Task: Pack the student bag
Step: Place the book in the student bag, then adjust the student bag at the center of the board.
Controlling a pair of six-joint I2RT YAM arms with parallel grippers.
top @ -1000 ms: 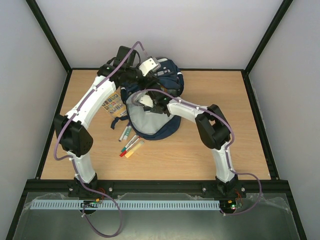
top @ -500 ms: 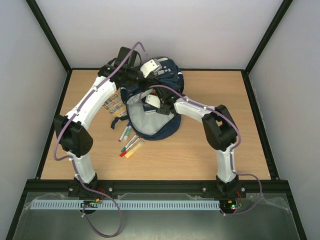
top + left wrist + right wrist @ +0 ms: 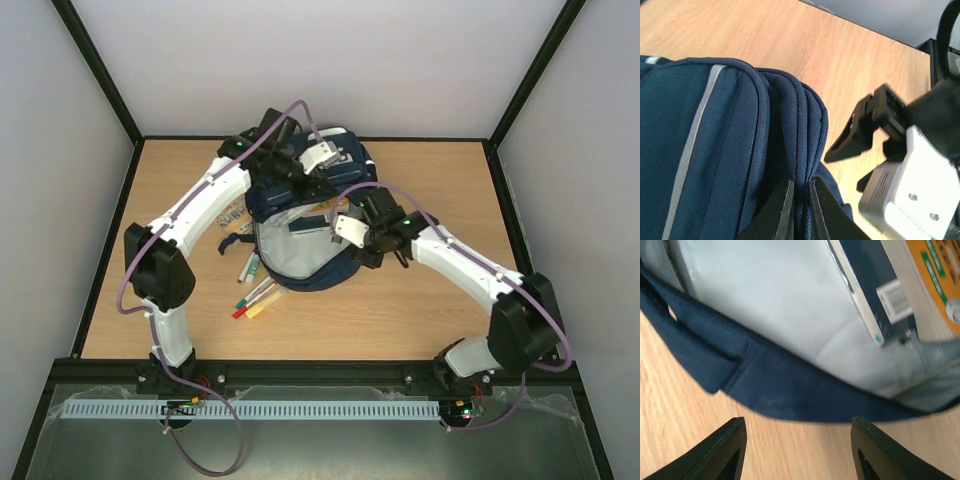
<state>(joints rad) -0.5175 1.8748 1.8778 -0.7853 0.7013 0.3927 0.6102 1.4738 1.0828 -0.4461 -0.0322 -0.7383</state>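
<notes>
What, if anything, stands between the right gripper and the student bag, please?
Nothing visible does. The right gripper is open and faces the rim of the student bag, with only a strip of table between them.

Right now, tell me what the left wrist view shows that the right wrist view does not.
Only the left wrist view shows the outside of the student bag, navy fabric with a grey stripe, and the left gripper pinched on a fold at its edge. Only the right wrist view shows the bag's inside: pale lining and an orange-covered book, with the right gripper open and empty near the rim. Both show navy bag fabric and the wooden table.
</notes>
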